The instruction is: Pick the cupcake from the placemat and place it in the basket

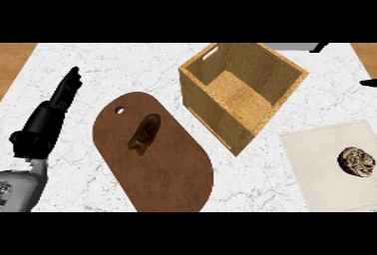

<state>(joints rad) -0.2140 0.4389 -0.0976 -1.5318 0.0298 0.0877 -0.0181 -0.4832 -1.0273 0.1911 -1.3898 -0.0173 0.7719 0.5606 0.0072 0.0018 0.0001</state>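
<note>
Left hand [55,107] sat relaxed at the edge; cupcake [358,162] untouched on placemat [324,164], needed grabbing, then basket [221,119].

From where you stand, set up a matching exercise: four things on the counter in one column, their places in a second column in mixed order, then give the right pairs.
Things:
1. cupcake
2. basket
3. cutting board
4. left robot hand

Places:
A. at the view's left edge, fingers straight, beside the board
B. on the pale placemat at lower right
C. upper middle, open top, nothing inside
D. left of centre, with a dark elongated item lying on it

Pairs: 1-B, 2-C, 3-D, 4-A
</note>
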